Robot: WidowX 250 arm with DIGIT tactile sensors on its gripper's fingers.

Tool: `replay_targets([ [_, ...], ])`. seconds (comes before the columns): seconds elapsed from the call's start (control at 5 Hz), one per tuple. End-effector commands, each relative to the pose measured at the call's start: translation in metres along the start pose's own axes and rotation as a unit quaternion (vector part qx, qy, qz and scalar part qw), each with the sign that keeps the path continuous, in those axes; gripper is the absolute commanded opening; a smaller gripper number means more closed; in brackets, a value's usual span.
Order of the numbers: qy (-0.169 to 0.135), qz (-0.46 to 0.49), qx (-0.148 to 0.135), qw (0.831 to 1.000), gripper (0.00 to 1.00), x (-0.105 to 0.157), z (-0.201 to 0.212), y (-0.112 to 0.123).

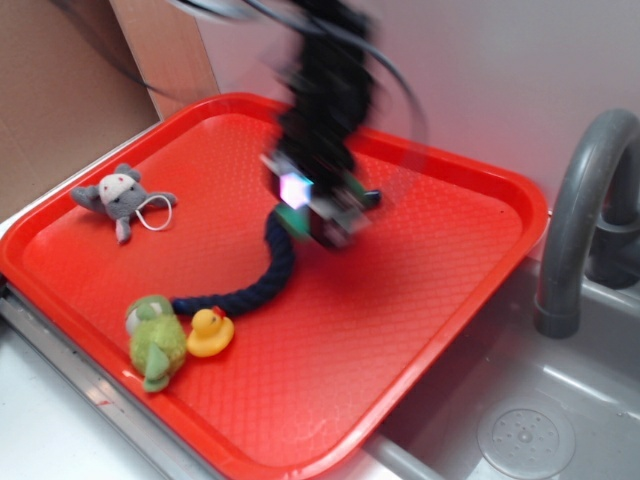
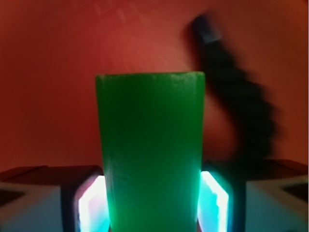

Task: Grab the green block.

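The green block point(image 2: 150, 150) fills the middle of the wrist view, standing between my two lit pads point(image 2: 91, 205), which press on its two sides. In the exterior view only a small green edge of the block point(image 1: 292, 221) shows under my blurred black gripper point(image 1: 318, 205), which hangs above the middle of the red tray point(image 1: 440, 300). My gripper point(image 2: 150, 208) is shut on the block and holds it off the tray floor.
A dark blue rope point(image 1: 268, 277) lies curved under the gripper; it also shows in the wrist view point(image 2: 241, 92). A grey plush mouse point(image 1: 122, 197), a fuzzy lime-green plush point(image 1: 155, 343) and a yellow duck point(image 1: 209, 332) lie on the tray's left. A sink with grey tap point(image 1: 575, 230) is at right.
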State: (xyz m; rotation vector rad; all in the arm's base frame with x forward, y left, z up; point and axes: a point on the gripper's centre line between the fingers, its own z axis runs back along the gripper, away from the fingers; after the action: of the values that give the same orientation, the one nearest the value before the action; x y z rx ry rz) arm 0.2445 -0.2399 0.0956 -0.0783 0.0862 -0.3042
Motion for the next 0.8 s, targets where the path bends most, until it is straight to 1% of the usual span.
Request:
replay_targets([
  [0.0,-0.114,0.0,-0.019,0.993,0.0,-0.043,0.075,0.054],
  [0.2,-0.157,0.009,0.0,0.988,0.0,-0.069,0.103,0.066],
  [0.4,-0.165,0.023,0.032,0.985,0.0,-0.082,0.12,0.074],
  [0.6,-0.156,0.06,0.058,0.984,0.0,-0.084,0.128,0.083],
])
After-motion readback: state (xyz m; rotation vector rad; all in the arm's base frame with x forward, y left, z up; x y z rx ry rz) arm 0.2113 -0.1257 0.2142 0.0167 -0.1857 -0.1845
